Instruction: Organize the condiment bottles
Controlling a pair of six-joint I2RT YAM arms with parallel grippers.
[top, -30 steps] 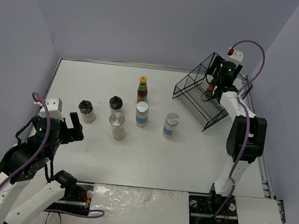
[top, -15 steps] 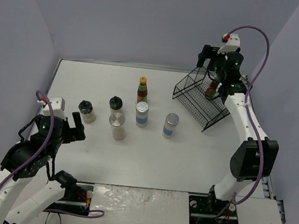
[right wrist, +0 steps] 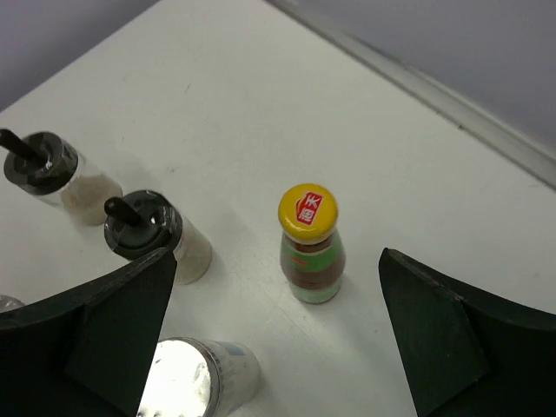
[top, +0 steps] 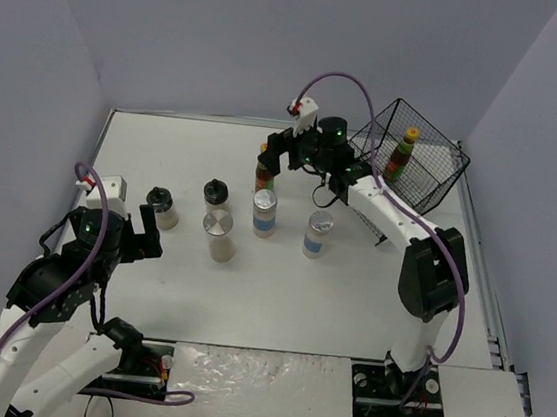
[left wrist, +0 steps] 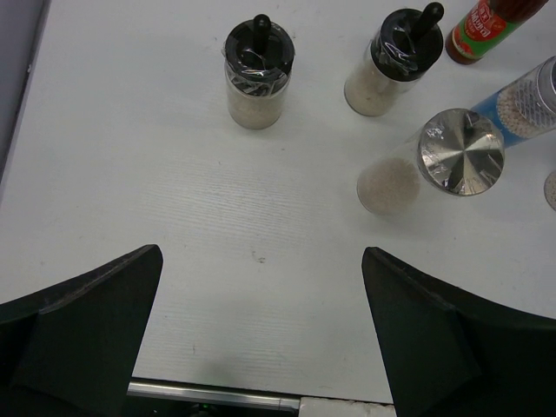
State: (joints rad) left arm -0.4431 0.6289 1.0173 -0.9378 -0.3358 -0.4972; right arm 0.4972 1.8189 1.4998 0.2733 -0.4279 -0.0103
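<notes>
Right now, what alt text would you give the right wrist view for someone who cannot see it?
A dark sauce bottle with a yellow cap stands upright on the white table, centred ahead of the open right gripper. Left of it stand two black-capped shakers, and a silver-lidded jar sits at the bottom edge.

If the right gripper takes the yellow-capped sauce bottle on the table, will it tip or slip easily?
The sauce bottle stands tall on a narrow base, so a sideways push would probably tip it. Its round, smooth body may slip or turn in a loose grasp.
</notes>
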